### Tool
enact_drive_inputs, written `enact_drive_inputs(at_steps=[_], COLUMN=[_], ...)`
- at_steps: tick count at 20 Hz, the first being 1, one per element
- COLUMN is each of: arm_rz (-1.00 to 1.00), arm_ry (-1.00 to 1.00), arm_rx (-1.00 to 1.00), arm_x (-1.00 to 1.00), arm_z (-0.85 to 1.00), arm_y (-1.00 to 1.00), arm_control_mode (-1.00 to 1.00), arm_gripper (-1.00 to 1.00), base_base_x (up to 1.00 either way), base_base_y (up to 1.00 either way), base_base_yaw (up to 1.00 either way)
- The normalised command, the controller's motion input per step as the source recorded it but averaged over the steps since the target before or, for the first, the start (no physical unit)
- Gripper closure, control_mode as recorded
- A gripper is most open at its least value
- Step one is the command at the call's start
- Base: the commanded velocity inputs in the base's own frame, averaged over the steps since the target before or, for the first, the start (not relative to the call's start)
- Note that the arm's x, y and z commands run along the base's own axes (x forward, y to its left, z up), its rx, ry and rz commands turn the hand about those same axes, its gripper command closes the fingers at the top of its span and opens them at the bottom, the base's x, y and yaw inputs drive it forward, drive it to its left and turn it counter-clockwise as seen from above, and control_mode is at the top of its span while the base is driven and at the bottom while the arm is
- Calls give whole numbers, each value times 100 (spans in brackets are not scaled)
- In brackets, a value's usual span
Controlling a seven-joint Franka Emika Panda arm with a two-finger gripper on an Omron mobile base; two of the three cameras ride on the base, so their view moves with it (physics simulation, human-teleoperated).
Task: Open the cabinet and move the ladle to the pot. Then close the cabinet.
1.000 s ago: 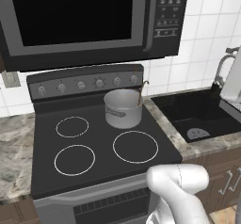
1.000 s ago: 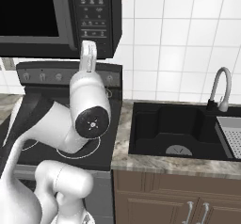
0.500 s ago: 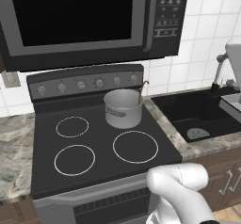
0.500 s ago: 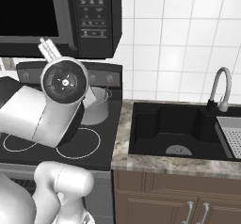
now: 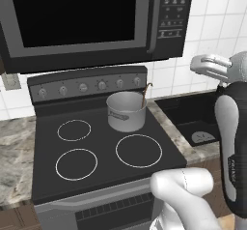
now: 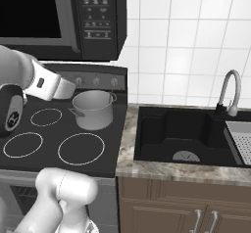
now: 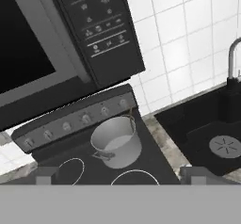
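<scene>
pot (image 7: 116, 147) on the stove's back right burner; gripper (image 7: 120, 175) raised well back, jaws wide, empty.

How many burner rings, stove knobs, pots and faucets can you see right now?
Burner rings: 3, the nearest at front right
Stove knobs: 6, one near the panel's middle
Pots: 1, the grey pot on the back right ring, a thin ladle handle sticking out
Faucets: 1
Total: 11
</scene>
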Motion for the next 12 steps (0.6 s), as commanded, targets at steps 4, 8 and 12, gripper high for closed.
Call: enact_drive_inputs(at_steps=[4,8,12], arm_rz=[6,12,15], arm_ry=[0,0,0], arm_rx=[-40,-33,-24], arm_x=[-12,-19,-53], arm_z=[-17,-29,-38], arm_y=[17,1,0], arm_control_mode=[-100,-100,-100], arm_gripper=[-100,-100,-100], base_base_x=[0,0,0], base_base_y=[0,0,0], base_base_yaw=[0,0,0])
